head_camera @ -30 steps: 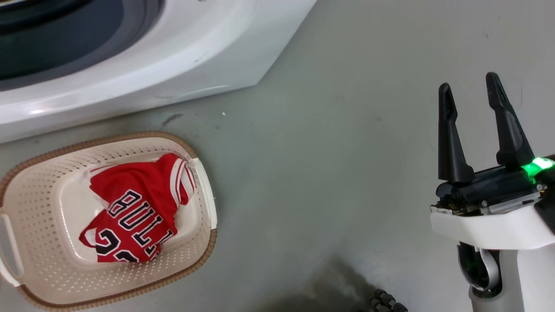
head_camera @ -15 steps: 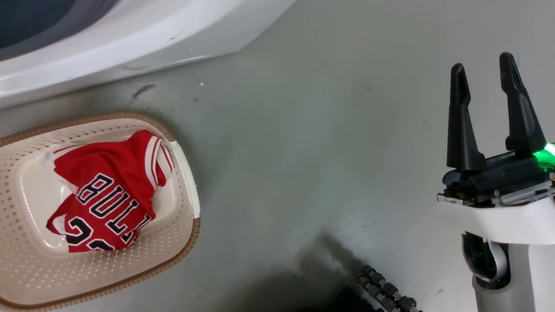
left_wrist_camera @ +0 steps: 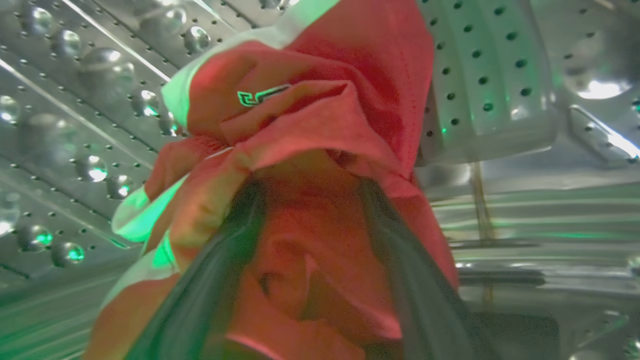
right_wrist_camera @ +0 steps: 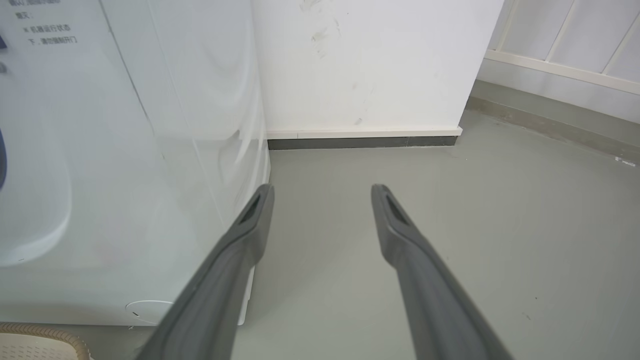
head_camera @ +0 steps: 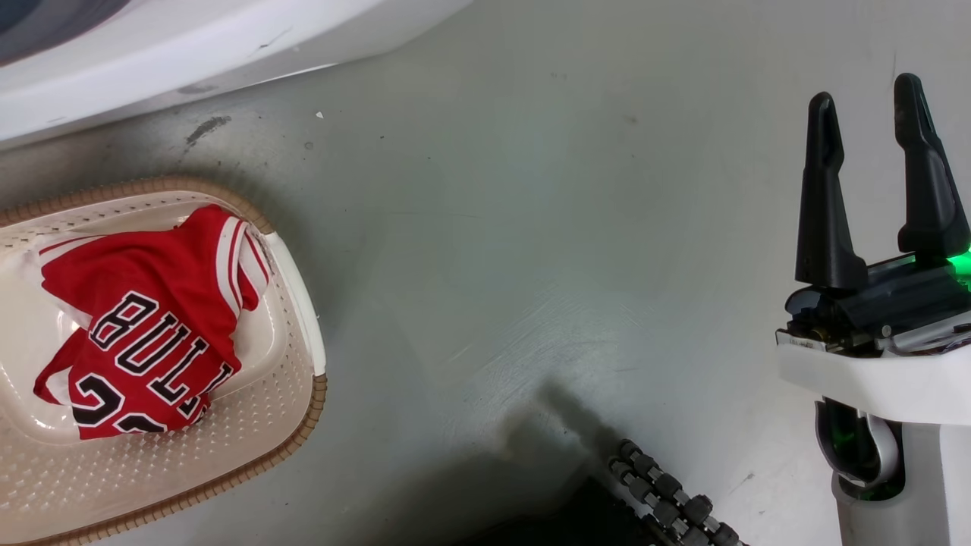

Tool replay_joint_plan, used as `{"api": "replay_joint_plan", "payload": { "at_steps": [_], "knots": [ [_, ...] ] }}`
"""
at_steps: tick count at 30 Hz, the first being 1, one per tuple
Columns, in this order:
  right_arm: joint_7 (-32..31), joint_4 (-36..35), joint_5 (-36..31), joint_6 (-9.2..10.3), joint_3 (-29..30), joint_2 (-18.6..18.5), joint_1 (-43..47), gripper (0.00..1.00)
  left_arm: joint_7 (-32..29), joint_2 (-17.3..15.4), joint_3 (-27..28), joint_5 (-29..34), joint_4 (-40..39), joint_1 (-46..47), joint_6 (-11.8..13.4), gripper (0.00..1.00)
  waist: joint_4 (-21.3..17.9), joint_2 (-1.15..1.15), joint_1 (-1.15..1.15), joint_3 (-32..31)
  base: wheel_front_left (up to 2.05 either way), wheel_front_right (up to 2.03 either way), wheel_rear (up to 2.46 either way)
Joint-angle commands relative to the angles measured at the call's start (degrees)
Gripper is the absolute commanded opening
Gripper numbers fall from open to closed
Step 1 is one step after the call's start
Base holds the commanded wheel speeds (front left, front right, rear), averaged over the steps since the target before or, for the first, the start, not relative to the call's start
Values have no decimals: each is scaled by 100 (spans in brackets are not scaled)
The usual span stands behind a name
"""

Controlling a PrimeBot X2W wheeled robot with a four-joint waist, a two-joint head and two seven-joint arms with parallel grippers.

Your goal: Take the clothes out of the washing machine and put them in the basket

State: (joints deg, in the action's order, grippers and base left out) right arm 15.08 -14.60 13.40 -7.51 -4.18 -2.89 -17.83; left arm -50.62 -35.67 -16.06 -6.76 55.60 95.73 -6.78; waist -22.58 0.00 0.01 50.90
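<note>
A red piece of the clothes [left_wrist_camera: 320, 110], with pale trim, is bunched between the fingers of my left gripper [left_wrist_camera: 310, 190], which is open inside the perforated steel drum [left_wrist_camera: 75, 100] of the washing machine [head_camera: 190, 45]. Fabric covers the fingertips. A red "BULLS" jersey [head_camera: 144, 318] lies crumpled in the cream basket [head_camera: 322, 390] on the floor in front of the machine, at the left of the head view. Far to the right, my right gripper [head_camera: 866, 91] hangs open over bare floor, holding nothing. In its wrist view the right gripper [right_wrist_camera: 322, 189] points at the floor beside the machine's white side [right_wrist_camera: 125, 175].
Grey floor stretches between the basket and my right arm. My base's dark ribbed part [head_camera: 667, 493] shows at the bottom of the head view. A white wall with a dark skirting [right_wrist_camera: 360, 142] stands behind the machine. A corner of the basket [right_wrist_camera: 30, 340] shows at lower left.
The head camera has turned, so basket and machine slide left and up in the picture. The jersey lies unchanged in the basket. My right gripper stays open.
</note>
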Motion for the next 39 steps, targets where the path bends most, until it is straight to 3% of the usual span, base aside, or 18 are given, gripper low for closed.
{"api": "replay_joint_plan", "payload": {
  "at_steps": [1, 7, 8, 9, 22, 39],
  "knots": [
    [13, -25, 33, 4, 16, 3, -84, 100, -13, -12, 19, -29, -29, -88, 39, 100, -3, 0, -1, 13, 0, 0, 0],
    [13, -16, 29, 4, 17, 3, -119, 100, -173, -54, -6, -95, -193, -232, 70, 100, -3, 0, -1, 62, 0, 0, 0],
    [13, -15, 22, 4, 23, 3, -122, 100, -166, -81, -51, -65, -225, -262, 60, 34, -2, 0, -1, 60, 0, 0, 0],
    [13, -11, 14, 4, 31, 2, -122, 100, -105, -99, -55, -70, -266, -270, 57, 0, 0, 0, -1, 56, 0, 0, 0],
    [13, 73, -168, 4, 0, 2, -44, 100, 1425, -77, -84, -266, -315, -572, 28, 0, 162, 0, -1, -402, 0, 0, 0],
    [13, 223, -478, 4, -64, 2, 340, 100, 4537, 451, 171, -838, 347, -2036, 133, 0, 443, 0, -1, -1509, 0, 0, 0]
  ]
}}
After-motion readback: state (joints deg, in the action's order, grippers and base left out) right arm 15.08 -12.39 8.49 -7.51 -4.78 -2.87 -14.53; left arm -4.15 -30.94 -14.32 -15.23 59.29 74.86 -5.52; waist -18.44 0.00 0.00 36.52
